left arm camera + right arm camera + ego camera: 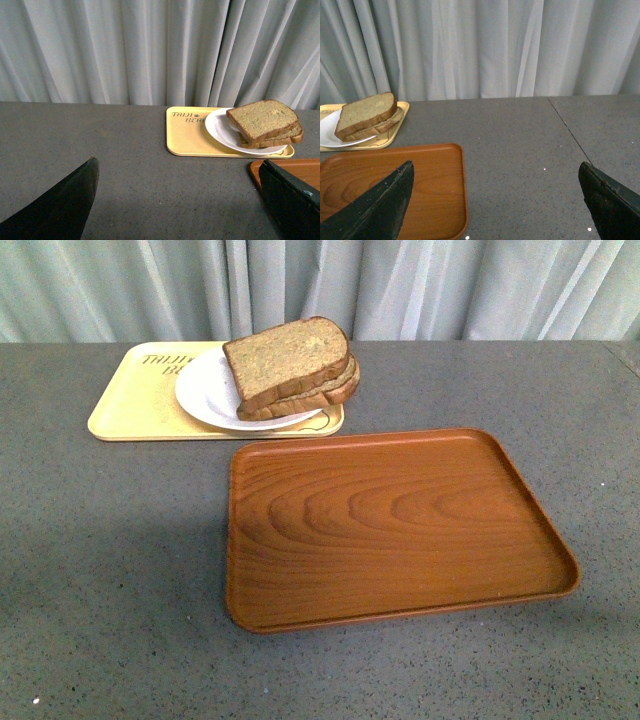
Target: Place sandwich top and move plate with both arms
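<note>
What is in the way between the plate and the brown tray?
Nothing visible. The plate with the sandwich top sits on the yellow tray; only bare table lies before the brown tray, which holds nothing.

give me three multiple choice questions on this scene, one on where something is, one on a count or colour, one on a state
1. Where does the white plate sit?
A. on the yellow tray
B. on the brown tray
C. on the bare table

2. How many trays are on the table?
A. one
B. two
C. three

3. How does the top bread slice lie?
A. flat on the table beside the plate
B. stacked on the bread below it, hanging over the plate's edge
C. standing on its crust in the brown tray

Answers:
1. A, since the plate rests on the yellow tray's right part in the front view.
2. B, since only the yellow and the brown tray show.
3. B, since the slice lies on the lower bread, past the plate's rim.

The left gripper and right gripper both stand open, holding nothing.
</note>
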